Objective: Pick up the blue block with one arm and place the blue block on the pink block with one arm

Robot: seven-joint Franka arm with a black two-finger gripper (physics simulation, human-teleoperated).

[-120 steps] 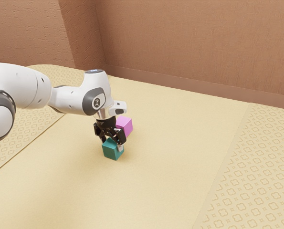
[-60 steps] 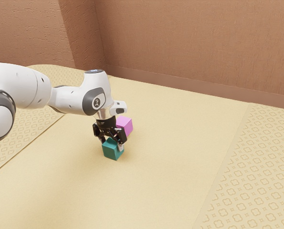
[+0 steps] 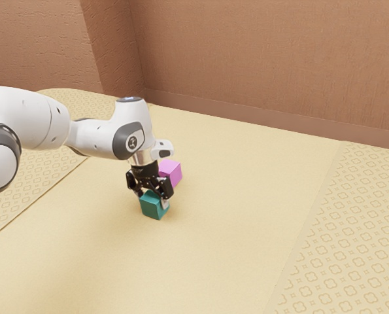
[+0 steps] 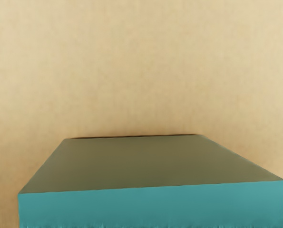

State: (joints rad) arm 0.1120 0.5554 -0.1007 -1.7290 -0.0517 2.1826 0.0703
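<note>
1. The blue block (image 3: 153, 207), teal in tone, sits flat on the desk (image 3: 246, 216).
2. The gripper (image 3: 152, 193) is down over its top; the block (image 4: 151, 180) lies directly under the hand.
3. Fingers: cannot tell whether they grip it.
4. The pink block (image 3: 171, 173) stands just behind, on the desk.

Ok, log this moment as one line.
phase: reach | gripper: down at blue block | blue block: on table, not lifted | pink block: behind it, nothing stacked
</note>
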